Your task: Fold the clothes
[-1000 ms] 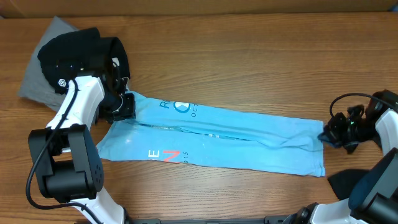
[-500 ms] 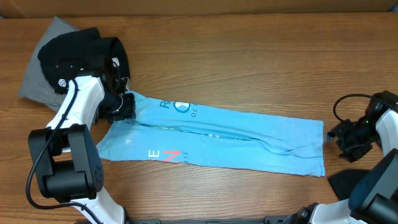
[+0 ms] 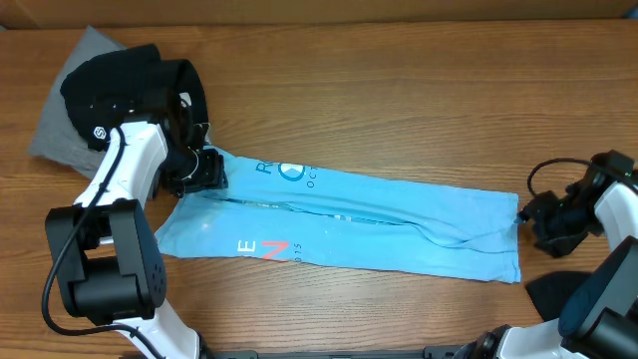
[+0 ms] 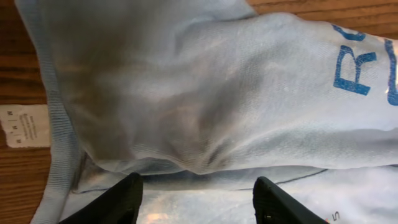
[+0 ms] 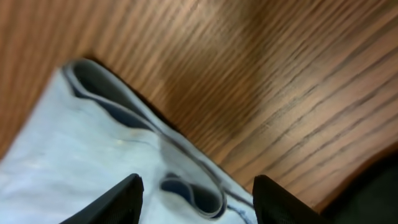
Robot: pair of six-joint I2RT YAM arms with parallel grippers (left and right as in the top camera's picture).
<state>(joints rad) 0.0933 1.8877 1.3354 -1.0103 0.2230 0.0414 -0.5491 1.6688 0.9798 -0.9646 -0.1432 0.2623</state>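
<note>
L arm bent down, L gripper low over collar end of blue shirt, jaws apart, nothing btwn. R gripper just off hem, jaws apart, empty. Shirt folded lengthwise across table.

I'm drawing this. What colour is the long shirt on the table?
The shirt is light blue, best seen overhead.

Soft, even overhead light, faint sheen on the bench. Wrist views close and slightly blurred; a grey shadow darkens the light blue shirt.
</note>
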